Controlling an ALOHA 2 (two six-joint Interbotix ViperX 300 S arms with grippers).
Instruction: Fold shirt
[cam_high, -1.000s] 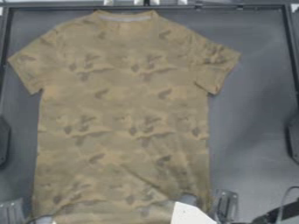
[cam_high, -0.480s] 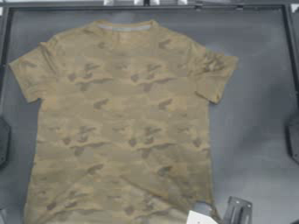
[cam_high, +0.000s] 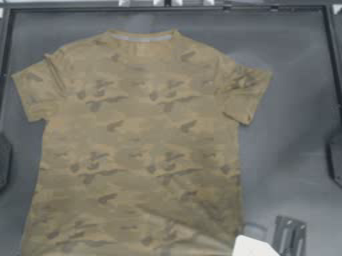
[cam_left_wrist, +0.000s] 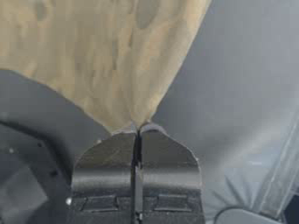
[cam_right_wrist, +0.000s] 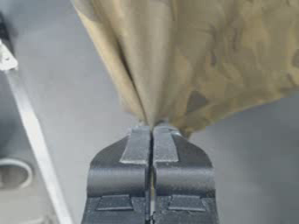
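**Both hands pinch the hem of one flat shirt**

On the left, the left hand (cam_left_wrist: 138, 131) has its jaws pressed together on a pinch of tan cloth, which fans away from the tips in the left wrist view. It cannot be made out from above, since the lower left hem corner runs to the picture's edge.

In the middle, the shirt (cam_high: 140, 145) lies spread face-up on the dark tabletop (cam_high: 294, 100), its pale neckband toward the far edge, both short sleeves out to the sides and the hem at the near edge.

On the right, the right hand (cam_right_wrist: 152, 129) is likewise clamped on a gathered fold of cloth; from above, part of that arm shows just beside the lower right hem corner.

Judging by the thin pinches, either grip could slip if the cloth is pulled hard or unevenly. If one hand lifts ahead of the other, the fold would likely go skewed and the body bunch.

Count: one shirt, two sleeves, two hands.
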